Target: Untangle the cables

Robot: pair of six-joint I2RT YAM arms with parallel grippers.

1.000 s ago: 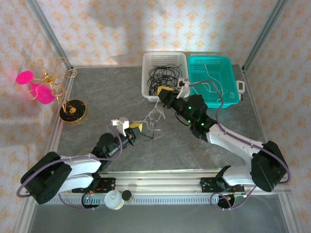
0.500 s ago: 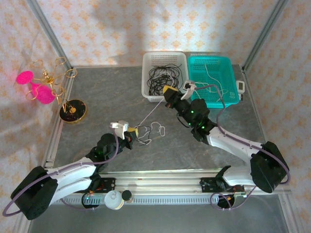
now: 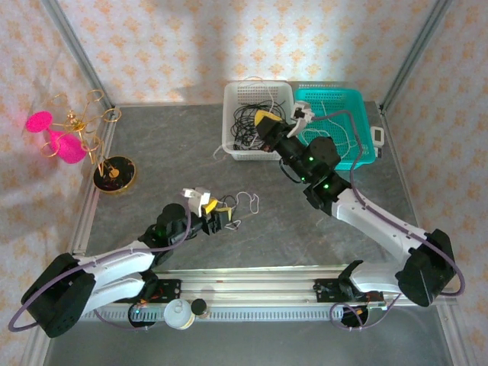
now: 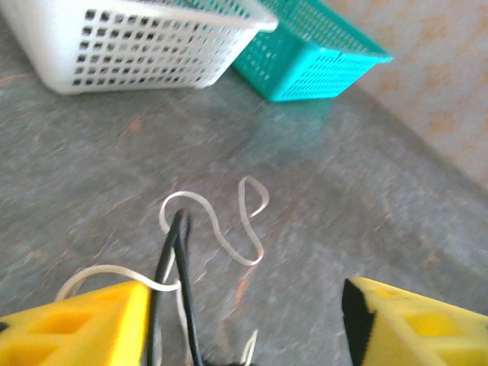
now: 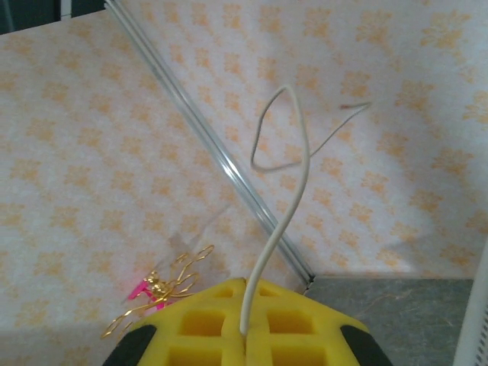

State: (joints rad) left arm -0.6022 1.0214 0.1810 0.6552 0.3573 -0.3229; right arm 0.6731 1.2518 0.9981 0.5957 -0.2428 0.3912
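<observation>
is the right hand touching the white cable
Touching. The right wrist view shows the white cable clamped in the shut right hand, rising from the seam between its pads.

White basket (image 3: 229, 122), teal basket (image 3: 367, 114), gold stand (image 3: 116, 174)

Cut off & hidden bits
Left wrist cam: left pads (image 4: 76, 320) & black cable (image 4: 179, 232) run off btm edge, white basket (image 4: 137, 46) clipped at top, blurry; right wrist cam: white cable (image 5: 248, 305) lower end buried btwn right pads (image 5: 206, 332)
</observation>
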